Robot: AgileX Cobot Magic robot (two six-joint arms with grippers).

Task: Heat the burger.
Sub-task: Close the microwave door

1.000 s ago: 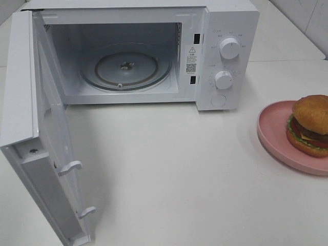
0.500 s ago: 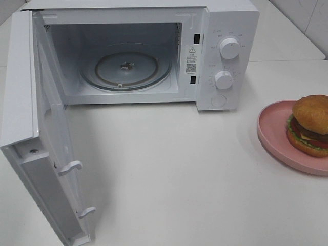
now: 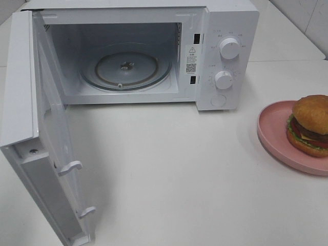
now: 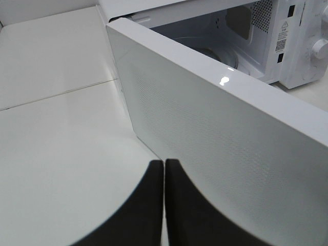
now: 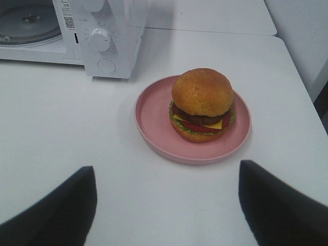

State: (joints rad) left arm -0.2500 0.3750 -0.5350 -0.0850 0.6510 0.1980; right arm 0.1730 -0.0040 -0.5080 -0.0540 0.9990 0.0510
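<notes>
Showing a QR-code label, microwave stands open near burger.

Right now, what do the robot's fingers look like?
Only the fingers show. The left gripper has two black fingers with smooth curved outer edges. The right gripper has two dark, wedge-shaped fingers with a matte look. No cables or markings are visible.

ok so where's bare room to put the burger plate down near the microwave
The widest bare patch of the white table lies in front of the open white microwave, between its swung-out door and the round pink plate holding the golden-bun burger. The glass turntable inside is bare too. Crowded: the right edge, around the plate.
</notes>
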